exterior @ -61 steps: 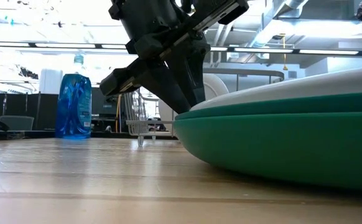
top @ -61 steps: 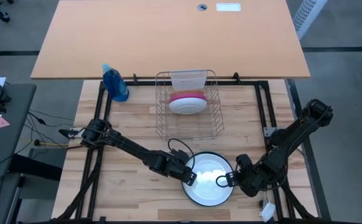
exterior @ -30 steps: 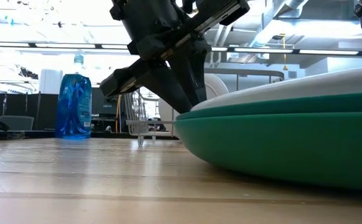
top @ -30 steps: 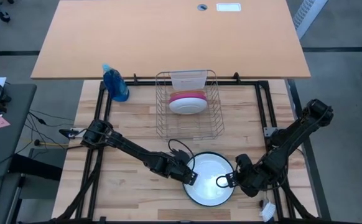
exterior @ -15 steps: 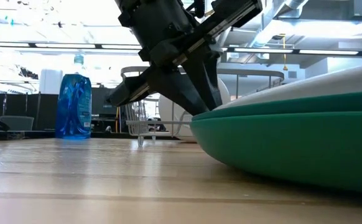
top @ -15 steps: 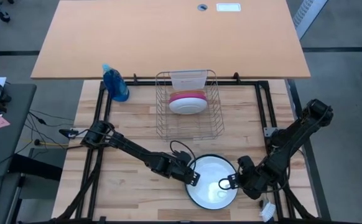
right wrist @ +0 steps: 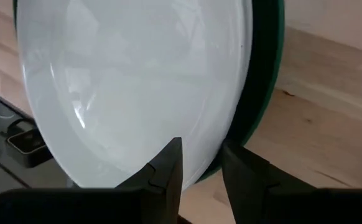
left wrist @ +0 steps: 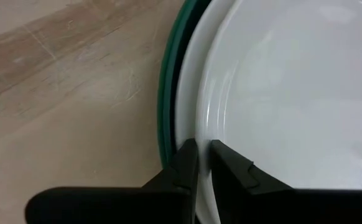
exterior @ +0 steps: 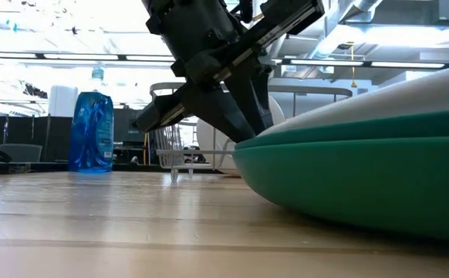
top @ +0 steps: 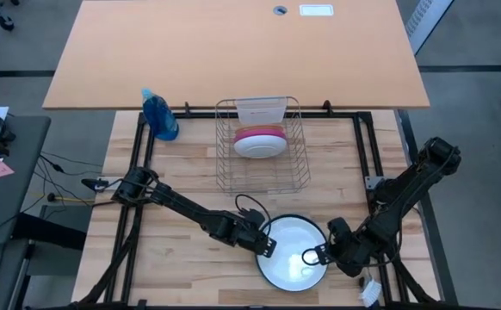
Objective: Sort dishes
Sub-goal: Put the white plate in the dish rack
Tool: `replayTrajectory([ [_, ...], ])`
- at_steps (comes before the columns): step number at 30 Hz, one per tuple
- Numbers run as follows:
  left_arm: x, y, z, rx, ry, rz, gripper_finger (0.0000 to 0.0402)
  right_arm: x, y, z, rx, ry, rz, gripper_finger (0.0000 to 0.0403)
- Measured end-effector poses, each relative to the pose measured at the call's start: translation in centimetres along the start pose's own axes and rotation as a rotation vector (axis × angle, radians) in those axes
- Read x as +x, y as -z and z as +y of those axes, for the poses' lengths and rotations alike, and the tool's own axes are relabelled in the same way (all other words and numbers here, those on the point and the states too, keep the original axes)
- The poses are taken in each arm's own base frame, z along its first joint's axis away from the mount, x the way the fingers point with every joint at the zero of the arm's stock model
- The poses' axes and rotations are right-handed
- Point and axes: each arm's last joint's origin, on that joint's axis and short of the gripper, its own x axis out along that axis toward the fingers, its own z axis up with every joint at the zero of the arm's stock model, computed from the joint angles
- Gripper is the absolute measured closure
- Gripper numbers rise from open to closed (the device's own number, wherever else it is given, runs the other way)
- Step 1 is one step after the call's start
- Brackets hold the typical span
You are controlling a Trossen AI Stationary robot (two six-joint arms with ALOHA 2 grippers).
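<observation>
Wire dish rack [top: 262, 155] stood mid-table at the far edge. Blue dish soap bottle [top: 160, 114] stood just left of rack.

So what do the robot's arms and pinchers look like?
Both arms are dark, jointed and slim. The left arm carries a looping black cable near its wrist. The left end effector and right end effector each have two flat, matte black fingers with angular tips.

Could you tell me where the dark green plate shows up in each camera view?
High view: dark green plate, a thin dark rim around the white plate.
Low view: fills the right.
Left wrist view: narrow arc.
Right wrist view: edge band.
Shared landmark: the white plate on top.
</observation>
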Motion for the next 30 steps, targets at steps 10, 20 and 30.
replayTrajectory([
  [10, 0.0, 0.0, 0.0, -0.001, 0.004, -0.001, 0.0375, -0.1, -0.2, -0.7, 0.006, 0.054, -0.047, 0.0290],
  [20, 0.1, -0.1, 0.0, -0.013, -0.002, -0.007, 0.0375, 0.5, -0.4, -0.4, -0.028, 0.056, -0.050, 0.0304],
  [30, 0.1, -0.4, 0.3, -0.056, -0.020, -0.032, 0.0375, 2.2, 0.7, 1.0, -0.132, -0.028, 0.072, 0.0347],
])
